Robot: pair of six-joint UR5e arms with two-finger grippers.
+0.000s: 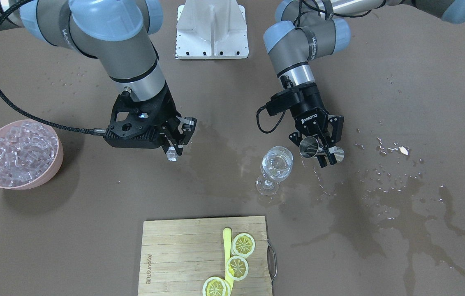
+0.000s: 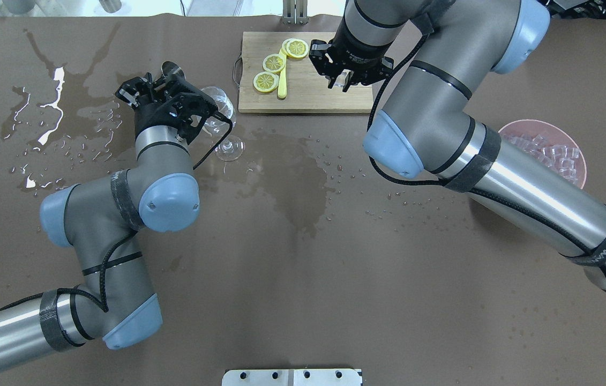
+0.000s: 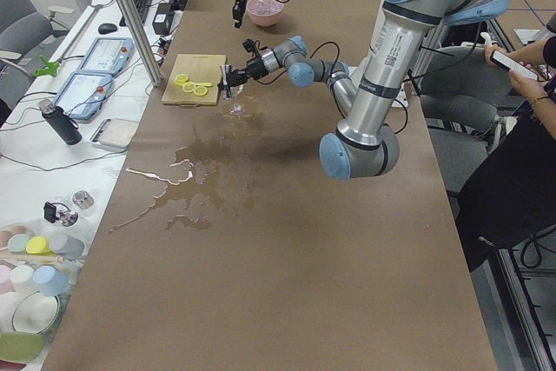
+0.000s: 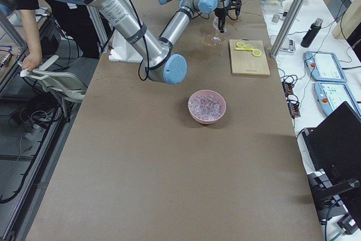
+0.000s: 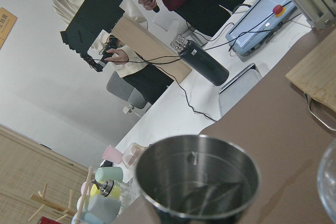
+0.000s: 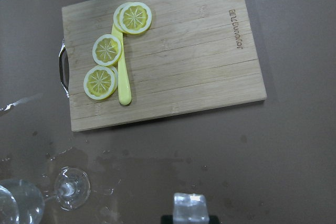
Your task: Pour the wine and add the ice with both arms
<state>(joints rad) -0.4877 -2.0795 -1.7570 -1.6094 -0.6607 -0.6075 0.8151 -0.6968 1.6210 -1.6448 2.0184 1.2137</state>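
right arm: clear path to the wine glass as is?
Probably yes: only bare table between the right gripper, holding an ice cube, and the wine glass. The left gripper with its jigger crowds only the far rim.

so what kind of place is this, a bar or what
Probably a robotics lab staged as a bar: the left gripper holds a steel jigger by a wine glass, while a side bench carries teach pendants and a bottle.

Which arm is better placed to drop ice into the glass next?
Right. The right gripper pinches an ice cube, partway between the bowl and the glass. The left gripper is busy holding a metal cup beside the glass.
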